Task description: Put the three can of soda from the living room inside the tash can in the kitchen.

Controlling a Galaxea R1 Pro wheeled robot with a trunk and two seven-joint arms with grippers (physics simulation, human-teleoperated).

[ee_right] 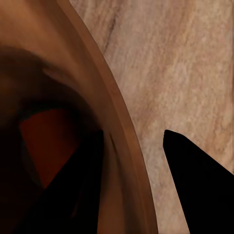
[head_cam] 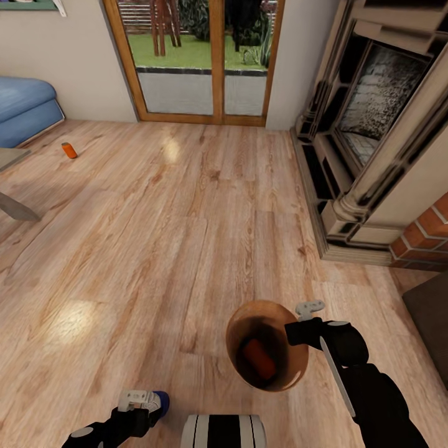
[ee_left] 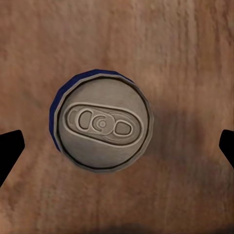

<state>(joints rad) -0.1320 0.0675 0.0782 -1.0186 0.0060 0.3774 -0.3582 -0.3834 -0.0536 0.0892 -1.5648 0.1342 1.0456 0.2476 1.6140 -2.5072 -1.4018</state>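
1. Light wood planks (head_cam: 186, 236) cover the living-room floor, with a glazed wooden door (head_cam: 199, 62) at the far wall, a brick-sided fireplace (head_cam: 373, 137) at the right and the corner of a blue sofa (head_cam: 25, 109) at the far left.
2. One orange soda can (head_cam: 69, 150) stands upright on the floor near the sofa, its long axis vertical, though slightly tilted in the picture; its ends are too small to make out.
3. A second orange can (head_cam: 258, 359) lies tilted inside the trash can (head_cam: 298, 364), long axis slanting across the glossy copper-brown interior; in the right wrist view it is a dim red-orange patch (ee_right: 48, 146) deep in shadow.
4. That bucket hangs from the right gripper (head_cam: 292, 333), mouth turned toward the head camera; the fingers are closed over its rim (ee_right: 126, 146), one inside and one outside the wall.
5. A dark blue can (ee_left: 101, 126) stands upright on the floor, axis vertical, silver top and pull tab facing the left wrist camera.
6. From the head view, that blue can (head_cam: 160, 401) is mostly hidden behind the left gripper (head_cam: 140, 401).
7. Its fingers (ee_left: 9, 151) sit spread wide at either side of the can, apart from it.
8. At the left edge, part of a table (head_cam: 12, 205) is cut off.
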